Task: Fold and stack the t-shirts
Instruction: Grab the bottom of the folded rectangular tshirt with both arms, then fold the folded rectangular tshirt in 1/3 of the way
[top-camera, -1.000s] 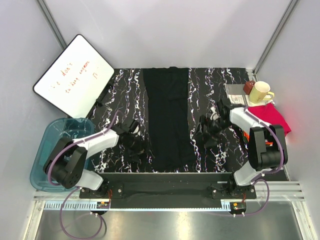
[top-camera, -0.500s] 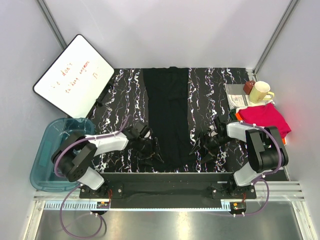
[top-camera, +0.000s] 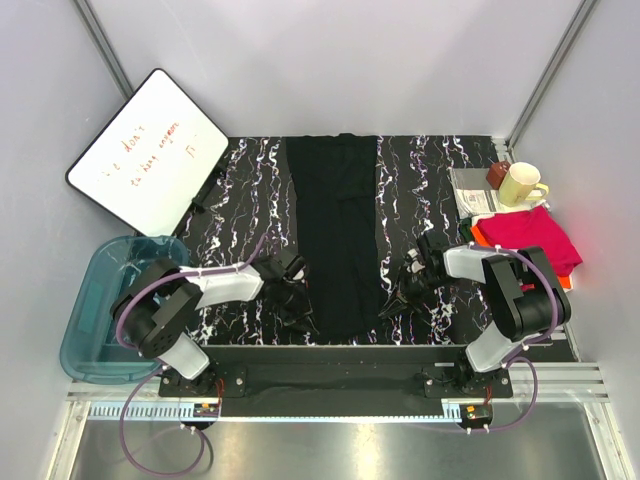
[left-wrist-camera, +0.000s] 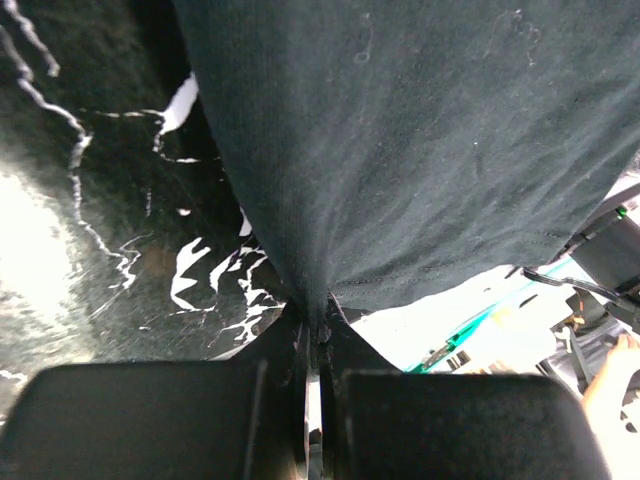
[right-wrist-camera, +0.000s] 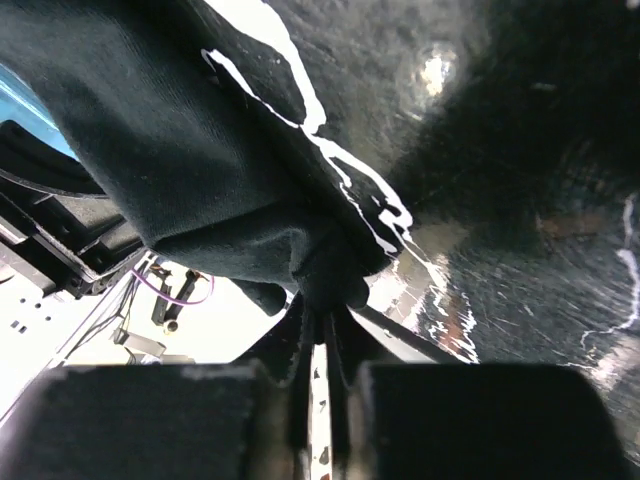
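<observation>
Newly, left fingers (left-wrist-camera: 150, 420), right fingers (right-wrist-camera: 480, 420) clamp black t-shirt (top-camera: 335, 230).

Both arms stretch low and inward. The left gripper (left-wrist-camera: 315, 335) and right gripper (right-wrist-camera: 318, 310) each pinch a near corner of the black t-shirt (top-camera: 338, 230).

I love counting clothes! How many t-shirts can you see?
2: a long black cloth t-shirt down the middle, a bright pink cloth t-shirt at the right edge. The orange piece beneath might be another.

Black t-shirt (top-camera: 338, 230) lies centred as a long narrow strip; magenta t-shirt (top-camera: 530, 238) lies far right.
</observation>
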